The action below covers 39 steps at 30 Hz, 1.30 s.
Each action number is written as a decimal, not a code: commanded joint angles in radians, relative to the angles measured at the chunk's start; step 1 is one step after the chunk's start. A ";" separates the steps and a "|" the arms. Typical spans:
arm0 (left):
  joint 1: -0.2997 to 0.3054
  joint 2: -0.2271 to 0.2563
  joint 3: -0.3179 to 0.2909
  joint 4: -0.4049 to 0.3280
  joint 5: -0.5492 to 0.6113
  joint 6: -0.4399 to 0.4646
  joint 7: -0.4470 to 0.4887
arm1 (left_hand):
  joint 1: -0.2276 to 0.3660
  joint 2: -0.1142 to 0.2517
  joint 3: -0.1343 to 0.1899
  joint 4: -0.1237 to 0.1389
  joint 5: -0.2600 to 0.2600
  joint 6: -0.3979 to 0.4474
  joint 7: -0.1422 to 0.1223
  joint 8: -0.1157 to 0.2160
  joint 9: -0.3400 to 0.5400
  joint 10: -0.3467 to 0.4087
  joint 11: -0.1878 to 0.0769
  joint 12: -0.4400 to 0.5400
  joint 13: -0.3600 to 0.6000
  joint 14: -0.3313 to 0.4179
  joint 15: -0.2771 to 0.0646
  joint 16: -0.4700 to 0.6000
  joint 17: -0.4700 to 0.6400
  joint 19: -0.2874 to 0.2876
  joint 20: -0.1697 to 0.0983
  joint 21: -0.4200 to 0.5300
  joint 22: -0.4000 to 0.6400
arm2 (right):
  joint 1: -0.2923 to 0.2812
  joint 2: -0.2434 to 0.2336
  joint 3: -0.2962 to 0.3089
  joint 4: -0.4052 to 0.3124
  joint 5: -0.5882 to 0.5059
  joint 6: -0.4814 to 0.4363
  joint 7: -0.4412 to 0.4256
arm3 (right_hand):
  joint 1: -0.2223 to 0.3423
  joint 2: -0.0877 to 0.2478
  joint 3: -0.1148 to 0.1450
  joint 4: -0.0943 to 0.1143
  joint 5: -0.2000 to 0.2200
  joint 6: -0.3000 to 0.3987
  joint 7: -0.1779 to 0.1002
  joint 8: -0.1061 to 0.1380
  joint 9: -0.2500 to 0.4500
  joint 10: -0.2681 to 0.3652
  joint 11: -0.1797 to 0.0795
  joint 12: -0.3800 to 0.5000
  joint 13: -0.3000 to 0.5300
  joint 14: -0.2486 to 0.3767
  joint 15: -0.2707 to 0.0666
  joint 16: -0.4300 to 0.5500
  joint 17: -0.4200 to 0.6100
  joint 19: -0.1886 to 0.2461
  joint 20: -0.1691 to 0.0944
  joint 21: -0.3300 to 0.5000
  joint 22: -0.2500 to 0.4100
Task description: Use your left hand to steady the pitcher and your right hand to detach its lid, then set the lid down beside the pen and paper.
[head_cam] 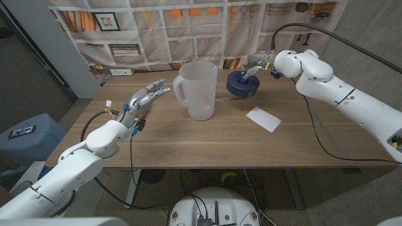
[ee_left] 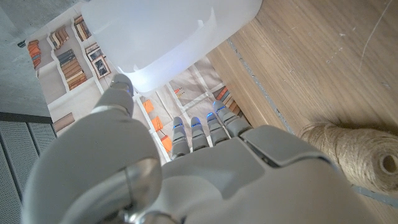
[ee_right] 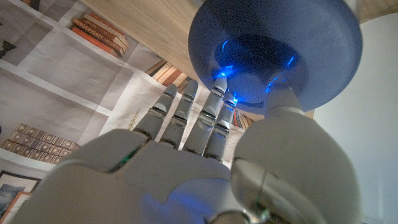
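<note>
The right hand (head_cam: 256,64) pinches the blue lid (head_cam: 242,83) — just off the open pitcher (head_cam: 198,90); the left hand (head_cam: 143,100) waits spread, empty.

Pitcher (head_cam: 198,90) blocks the bare tabletop (head_cam: 188,141) between both arms.

1. The left arm (head_cam: 75,160) reaches in from the near left corner, forearm angled up over the table.
2. The left hand (head_cam: 143,100) holds nothing, its fingers (head_cam: 158,91) stretched out straight and slightly apart.
3. The right arm (head_cam: 352,100) stretches in from the right, bent at the wrist.
4. The right hand (head_cam: 256,63) pinches the lid (head_cam: 242,83) at its middle.
</note>
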<state>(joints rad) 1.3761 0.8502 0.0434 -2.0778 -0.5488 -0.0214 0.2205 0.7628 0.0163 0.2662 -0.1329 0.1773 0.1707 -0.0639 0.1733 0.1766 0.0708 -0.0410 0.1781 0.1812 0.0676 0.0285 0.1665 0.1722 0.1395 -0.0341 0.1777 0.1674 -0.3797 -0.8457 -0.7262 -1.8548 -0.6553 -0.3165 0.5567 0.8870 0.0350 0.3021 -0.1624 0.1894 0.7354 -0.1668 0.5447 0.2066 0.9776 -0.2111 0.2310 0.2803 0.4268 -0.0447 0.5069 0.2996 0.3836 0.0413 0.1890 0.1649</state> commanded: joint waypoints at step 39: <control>-0.137 -0.092 0.031 0.143 0.009 -0.040 0.025 | -0.206 0.113 -0.024 0.093 0.006 -0.052 0.021 0.012 0.001 -0.039 0.004 0.016 0.002 -0.066 -0.009 0.013 0.005 -0.045 -0.002 0.008 0.004 | -0.077 0.082 -0.096 0.094 -0.087 -0.047 -0.083 | 0.044 0.032 -0.021 0.001 0.001 0.020 -0.055 -0.015 0.002 -0.037 -0.010 -0.016 0.008 -0.022 -0.126 -0.008 0.005 0.039 -0.018 0.008 0.004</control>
<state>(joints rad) 1.2788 0.7631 0.0572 -1.9652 -0.5356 -0.0708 0.2393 0.5607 0.1212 0.2378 -0.0429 0.1776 0.1126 -0.0444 0.1817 0.1769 0.0299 -0.0323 0.1897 0.1815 0.0016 0.0232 0.1742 0.1767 0.0985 -0.0321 0.1780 0.1701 -0.4554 -0.7832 -0.7979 -1.7917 -0.7354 -0.3608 0.4795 0.8872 0.0349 0.2854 -0.1601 0.1885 0.7194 -0.1828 0.5282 0.2070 0.9459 -0.2200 0.2157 0.2874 0.4088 -0.0445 0.5022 0.3016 0.4126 0.0268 0.1930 0.1649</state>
